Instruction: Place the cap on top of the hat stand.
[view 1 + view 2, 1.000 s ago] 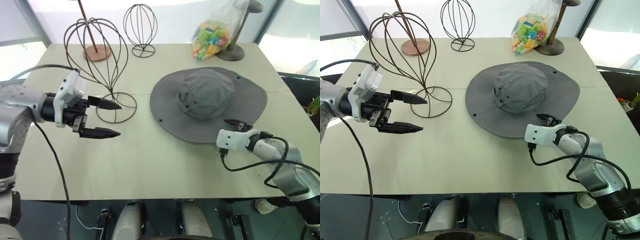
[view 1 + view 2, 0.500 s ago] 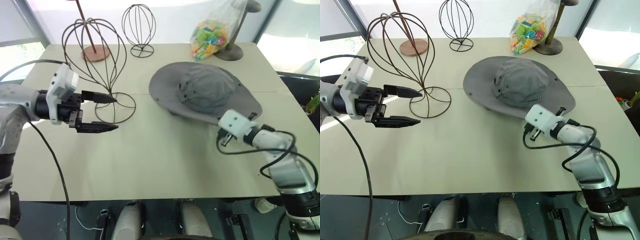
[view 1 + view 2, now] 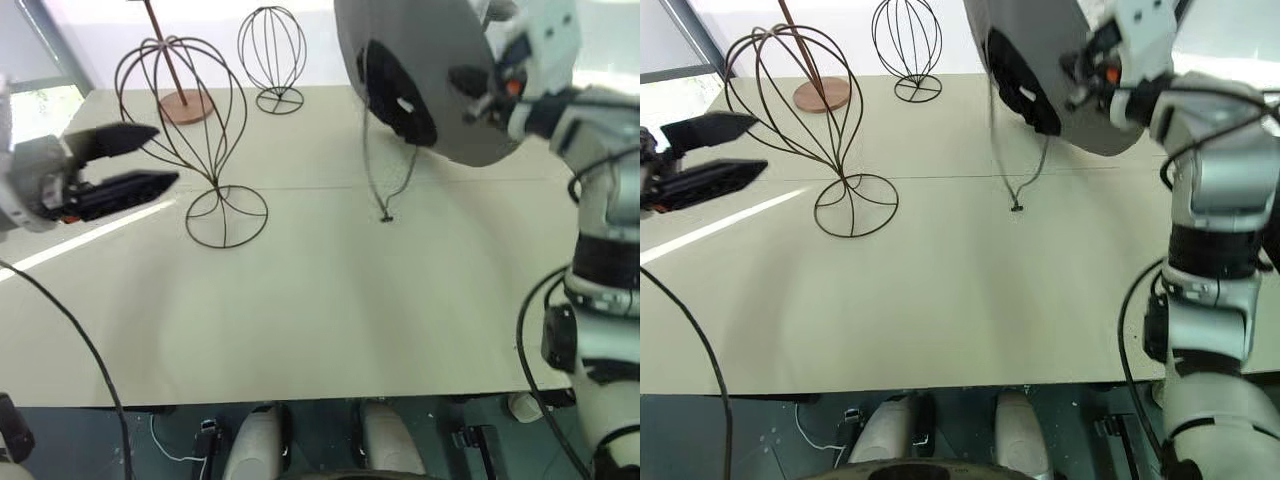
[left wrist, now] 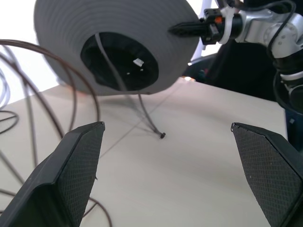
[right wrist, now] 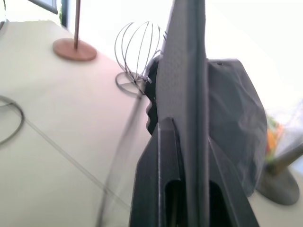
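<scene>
My right claw (image 3: 1080, 75) pinches the brim of the cap (image 3: 420, 70), a wide grey sun hat, and holds it in the air over the far right part of the tabletop (image 3: 330, 300). The cap hangs almost on edge, its dark hollow inside turned toward the left. Its chin cord (image 3: 385, 190) dangles in a loop, the tip close to or touching the tabletop. In the right wrist view the brim (image 5: 189, 85) stands clamped between my two black fingers.

The hat stand (image 3: 195, 130), a dark wire cage shaped like a balloon on a thin stem with a ring base, stands upright on the left of the tabletop, well apart from the cap. A smaller wire stand (image 3: 272, 55) sits farther back, and a pole stand with a reddish disc base (image 3: 183, 103) is at the far left.

My left claw (image 3: 125, 165) is spread and empty, hovering just left of the hat stand.

To do this well, I judge I should carry the cap left, level the brim so the hollow faces down, centre it over the cage top, then lower it. The loose cord could snag the wires, and a sideways push may tip the light stand.
</scene>
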### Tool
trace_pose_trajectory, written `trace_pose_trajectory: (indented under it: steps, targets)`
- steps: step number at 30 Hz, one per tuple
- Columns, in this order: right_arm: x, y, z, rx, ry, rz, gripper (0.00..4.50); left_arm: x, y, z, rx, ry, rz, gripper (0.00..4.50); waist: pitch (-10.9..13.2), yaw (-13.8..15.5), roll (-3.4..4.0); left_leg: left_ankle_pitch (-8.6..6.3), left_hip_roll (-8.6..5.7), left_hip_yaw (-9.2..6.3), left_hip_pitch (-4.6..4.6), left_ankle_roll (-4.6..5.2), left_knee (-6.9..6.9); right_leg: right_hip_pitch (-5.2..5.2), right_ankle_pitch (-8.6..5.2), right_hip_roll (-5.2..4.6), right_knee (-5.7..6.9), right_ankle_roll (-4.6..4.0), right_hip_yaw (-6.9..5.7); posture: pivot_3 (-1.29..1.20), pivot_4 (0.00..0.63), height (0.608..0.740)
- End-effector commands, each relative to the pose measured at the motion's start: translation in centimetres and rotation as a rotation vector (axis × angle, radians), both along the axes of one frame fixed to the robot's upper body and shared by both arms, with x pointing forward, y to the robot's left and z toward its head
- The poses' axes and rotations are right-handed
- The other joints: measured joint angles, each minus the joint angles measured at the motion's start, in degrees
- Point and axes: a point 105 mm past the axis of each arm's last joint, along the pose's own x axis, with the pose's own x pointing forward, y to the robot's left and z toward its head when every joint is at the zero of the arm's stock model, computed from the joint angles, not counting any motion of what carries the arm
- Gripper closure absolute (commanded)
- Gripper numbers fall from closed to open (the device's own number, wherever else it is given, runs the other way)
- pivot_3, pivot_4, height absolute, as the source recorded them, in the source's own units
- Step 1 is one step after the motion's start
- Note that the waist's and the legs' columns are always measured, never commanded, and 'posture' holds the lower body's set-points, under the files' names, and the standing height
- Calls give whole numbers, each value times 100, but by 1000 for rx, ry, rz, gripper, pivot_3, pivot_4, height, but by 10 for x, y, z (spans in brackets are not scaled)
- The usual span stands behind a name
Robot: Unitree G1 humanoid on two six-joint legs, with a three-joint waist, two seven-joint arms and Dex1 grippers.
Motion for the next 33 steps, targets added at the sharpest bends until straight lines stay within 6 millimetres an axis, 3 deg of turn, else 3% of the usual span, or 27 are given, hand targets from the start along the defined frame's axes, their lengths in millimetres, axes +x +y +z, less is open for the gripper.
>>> trace_pose_trajectory:
  steps: [1, 8, 14, 17, 23, 26, 33]
  targets:
    - [2, 25, 48, -37, -169, 56, 4441, -14, 19, 11, -13, -49, 109, 0, 0, -16, 0, 1, 0, 2, 0, -2, -5, -4, 0, 0, 1, 0, 3, 0, 150, 739]
    - [-4, 96, 88, -129, -353, 223, 4441, -30, 58, 12, -46, -56, 294, 0, 1, -133, 1, 2, 3, 3, -1, -5, -14, -9, 0, -2, 0, 0, 1, 0, 150, 739]
    - [-33, 150, 121, -143, -559, 342, 4441, -38, 69, 13, -53, -67, 359, 0, 2, -141, 2, 11, 5, 2, -1, -26, -20, -17, 0, -5, 4, -1, 1, 0, 150, 739]
    - [-55, 172, 125, -146, -631, 451, 4441, -40, 70, 12, -50, -70, 370, 0, 0, -142, -1, 11, 4, 1, -2, -30, -21, -16, 1, -11, 4, -1, -1, 0, 150, 739]
    - [-83, 197, 97, -270, -726, 597, 4441, -42, 76, 16, -55, -79, 398, 0, -3, -137, -6, 10, -1, -4, -2, -31, -23, -14, 1, -35, 5, -2, -10, 0, 150, 739]
    - [-85, 203, 57, -363, -748, 650, 4441, -40, 77, 21, -52, -89, 401, 0, -12, -139, -22, 10, -2, -6, -2, -30, -23, -14, 1, -36, 7, -2, -13, 0, 150, 739]
    - [-81, 201, -6, -441, -713, 748, 4441, -36, 83, 28, -45, -93, 406, 0, -11, -142, -23, 10, -6, -8, -2, -29, -23, -19, 1, -38, 18, -2, -16, 0, 150, 739]
